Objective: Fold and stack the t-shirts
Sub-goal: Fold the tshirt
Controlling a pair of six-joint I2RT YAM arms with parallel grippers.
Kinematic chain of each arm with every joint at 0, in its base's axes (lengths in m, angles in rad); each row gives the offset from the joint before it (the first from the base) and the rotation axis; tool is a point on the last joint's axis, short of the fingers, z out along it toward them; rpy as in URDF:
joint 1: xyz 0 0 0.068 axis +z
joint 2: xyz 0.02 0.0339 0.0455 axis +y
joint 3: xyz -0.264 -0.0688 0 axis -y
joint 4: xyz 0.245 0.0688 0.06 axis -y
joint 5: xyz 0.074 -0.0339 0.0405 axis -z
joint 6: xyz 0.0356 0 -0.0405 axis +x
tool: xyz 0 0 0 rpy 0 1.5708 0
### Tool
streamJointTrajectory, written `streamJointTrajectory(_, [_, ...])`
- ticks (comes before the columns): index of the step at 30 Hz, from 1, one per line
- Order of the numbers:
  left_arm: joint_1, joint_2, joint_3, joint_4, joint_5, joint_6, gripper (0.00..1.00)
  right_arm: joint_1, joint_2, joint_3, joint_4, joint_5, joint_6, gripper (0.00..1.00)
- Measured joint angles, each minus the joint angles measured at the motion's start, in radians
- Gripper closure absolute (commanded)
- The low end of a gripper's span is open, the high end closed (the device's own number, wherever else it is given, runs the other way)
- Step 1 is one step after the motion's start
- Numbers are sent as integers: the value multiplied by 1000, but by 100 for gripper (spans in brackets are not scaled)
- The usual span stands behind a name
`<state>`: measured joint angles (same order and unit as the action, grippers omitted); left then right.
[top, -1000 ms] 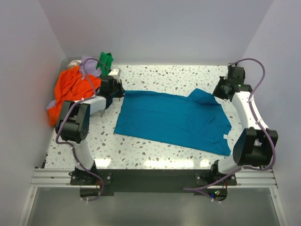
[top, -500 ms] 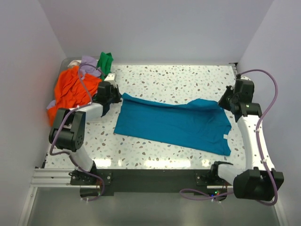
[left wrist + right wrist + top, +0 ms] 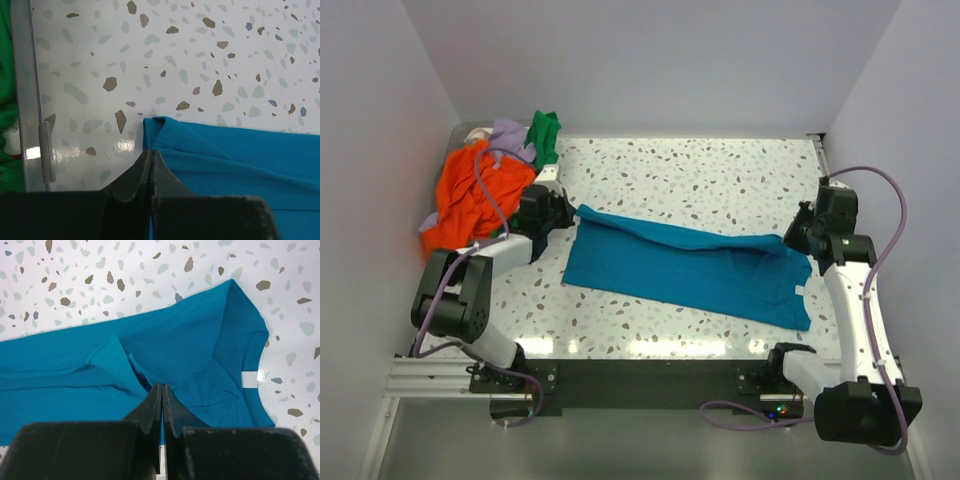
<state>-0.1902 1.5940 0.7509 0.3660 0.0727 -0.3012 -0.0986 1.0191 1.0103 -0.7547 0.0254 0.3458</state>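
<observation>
Mid lengthwise fold of teal t-shirt (image 3: 690, 265), stretched flat between both hands: far edge clamped in left gripper (image 3: 151, 152) and right gripper (image 3: 161, 387), jaws together on cloth; next likely calls for opening both grippers to release the cloth.

The teal-blue shirt (image 3: 690, 265) mid-frame is plain, with a white label (image 3: 248, 379) at its collar. The white worktop (image 3: 720, 170) is flecked brown, grey and blue. Upper left sit a bright orange shirt (image 3: 470, 190), a green shirt (image 3: 544, 130) and a pale lavender shirt (image 3: 508, 130).
</observation>
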Motion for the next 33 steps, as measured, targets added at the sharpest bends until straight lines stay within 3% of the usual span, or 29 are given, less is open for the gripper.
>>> streamJointTrajectory(10, [0,-37,-39,6,-13,-23,100,0,-66,-14,-25,13,-5,100])
streamJointTrajectory(12, [0,-37,-53,5,-18,-30,87,0,-77,-30,-29,8,-5,100])
streamJointTrajectory(13, [0,-39,-62,4,-21,-33,66,0,-80,-40,-32,4,-5,100])
streamJointTrajectory(14, [0,-44,-72,2,-23,-35,58,0,-85,-50,-34,-4,-5,96])
streamJointTrajectory(15, [0,-53,-84,-2,-26,-43,52,0,-90,-61,-38,-17,-5,81])
streamJointTrajectory(16, [0,-62,-93,-3,-30,-49,46,0,-94,-71,-43,-27,-2,77])
streamJointTrajectory(18, [0,-93,-114,-10,-29,-59,43,0,-113,-90,-49,-54,-6,64])
streamJointTrajectory(22, [-1,-177,-135,-10,-24,-66,39,0,-171,-106,-61,-101,-5,56])
streamJointTrajectory(28, [-16,-183,-135,9,4,-66,37,0,-198,-109,-44,-156,1,58])
streamJointTrajectory(33, [-20,-110,-134,15,71,-66,36,58,-105,-171,65,-174,37,60])
